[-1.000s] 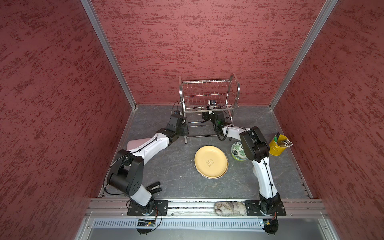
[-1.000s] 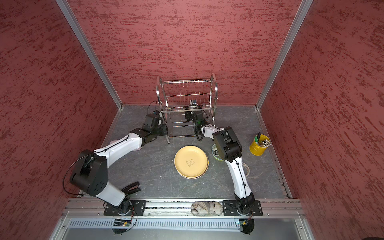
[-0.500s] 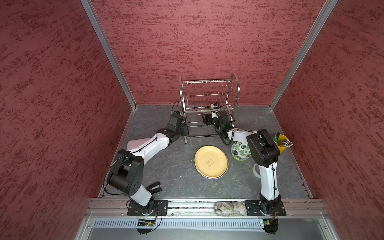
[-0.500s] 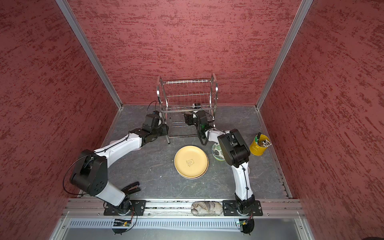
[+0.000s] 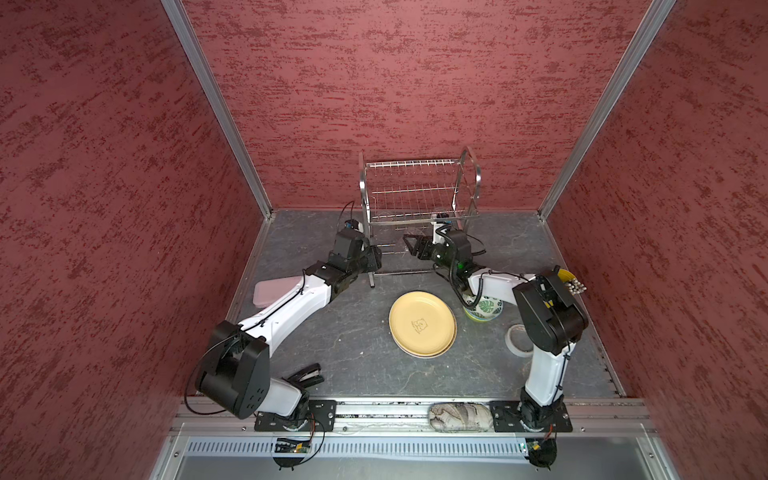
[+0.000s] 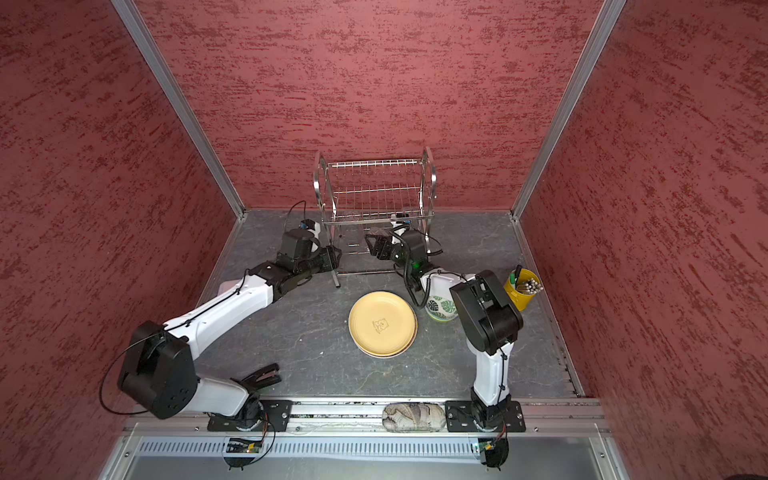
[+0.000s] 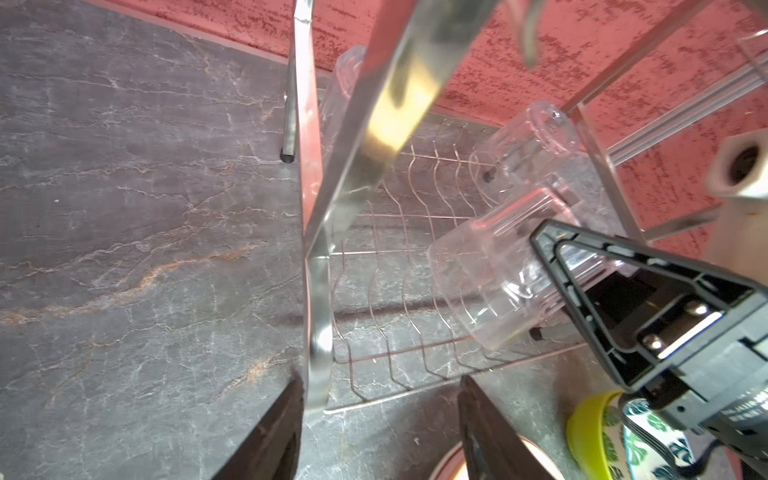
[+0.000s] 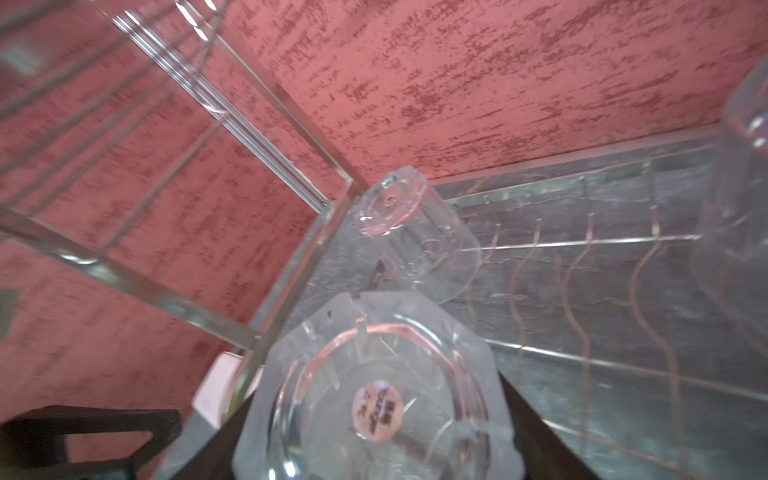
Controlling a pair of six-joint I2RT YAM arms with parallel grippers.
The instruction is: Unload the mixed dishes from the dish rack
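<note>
The steel dish rack (image 5: 419,195) (image 6: 376,187) stands at the back wall. My right gripper (image 5: 411,245) (image 8: 374,436) is at the lower tier's front, shut on a clear tumbler (image 8: 374,395) (image 7: 490,286) lying on its side. Two more tumblers (image 8: 411,237) (image 8: 739,187) rest on the lower tier. My left gripper (image 5: 376,257) (image 7: 380,386) is open beside the rack's front left leg (image 7: 316,365), holding nothing. The tan-yellow bear plate (image 5: 422,323) (image 6: 382,323) lies in front of the rack, with the green-leaf bowl (image 5: 486,309) (image 6: 441,307) to its right.
A yellow utensil bucket (image 6: 521,291) stands at the right, and a flat pink box (image 5: 274,291) lies under the left arm. A tape roll (image 5: 517,338), a black stapler (image 5: 307,374) and a cloth bundle (image 5: 459,415) lie near the front.
My left gripper has opened, letting go of the rack's front left leg. My right gripper has drawn back toward the front of the lower tier with the tumbler in it.
</note>
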